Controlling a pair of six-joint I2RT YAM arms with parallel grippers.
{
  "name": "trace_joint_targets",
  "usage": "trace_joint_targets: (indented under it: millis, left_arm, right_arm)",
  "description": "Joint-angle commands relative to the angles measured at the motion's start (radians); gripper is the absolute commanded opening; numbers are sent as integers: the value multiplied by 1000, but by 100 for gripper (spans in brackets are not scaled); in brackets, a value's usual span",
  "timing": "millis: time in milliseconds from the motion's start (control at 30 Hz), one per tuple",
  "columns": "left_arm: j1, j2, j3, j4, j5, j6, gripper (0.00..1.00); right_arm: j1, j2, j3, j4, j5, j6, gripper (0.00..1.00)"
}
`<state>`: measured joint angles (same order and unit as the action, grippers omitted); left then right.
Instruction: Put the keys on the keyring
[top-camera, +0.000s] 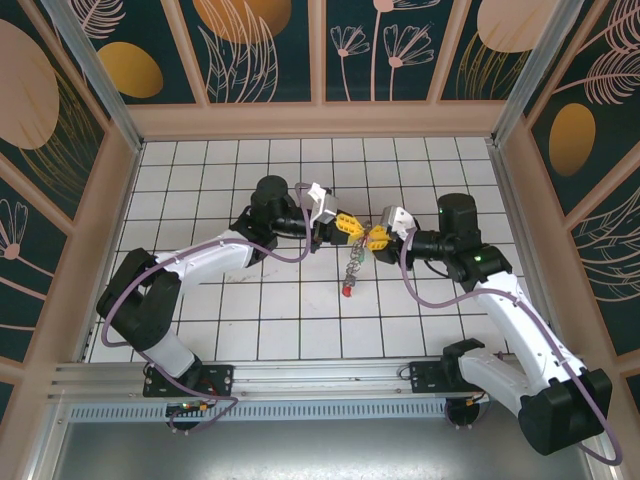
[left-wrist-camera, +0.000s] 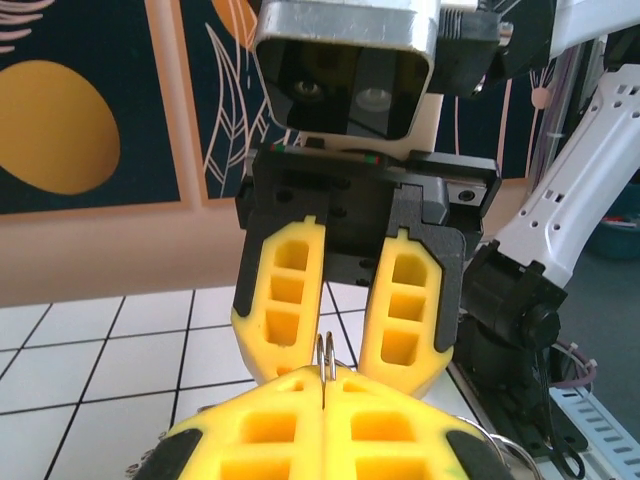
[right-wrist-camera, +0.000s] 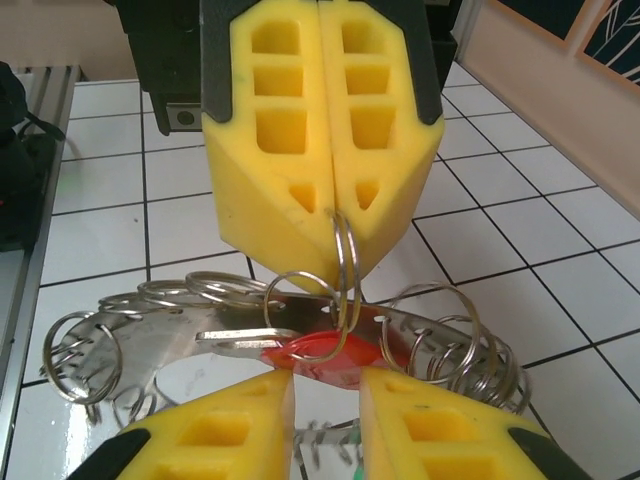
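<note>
— How are the grippers standing?
— I am seeing the left gripper (right-wrist-camera: 335, 205) pinching one loop (right-wrist-camera: 345, 255) of the keyring (right-wrist-camera: 150, 345). The right gripper (right-wrist-camera: 325, 385) is gaping, facing it. The flat grey keyring is hanging between them.

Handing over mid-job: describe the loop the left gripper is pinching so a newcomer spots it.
At the middle of the tiled table, find the keyring. In the right wrist view, the left gripper's yellow fingers, at the top, are shut on one wire loop. It alone is gripped, just above the red key tag; its neighbours lie free along the rim.
</note>
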<state>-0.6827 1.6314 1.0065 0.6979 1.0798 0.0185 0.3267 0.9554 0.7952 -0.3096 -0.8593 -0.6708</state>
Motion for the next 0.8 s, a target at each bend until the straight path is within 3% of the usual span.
trace_joint_targets:
  millis: [0, 333, 767]
  left_arm:
    - [3, -28, -11, 104, 30, -26, 0]
    - [3, -35, -24, 84, 11, 9, 0]
    - [3, -30, -15, 91, 6, 3, 0]
  right_arm:
    - [-20, -3, -4, 14, -57, 12, 27]
    - [-116, -7, 60, -109, -223, 4, 42]
    - [-115, 102, 109, -95, -297, 86, 36]
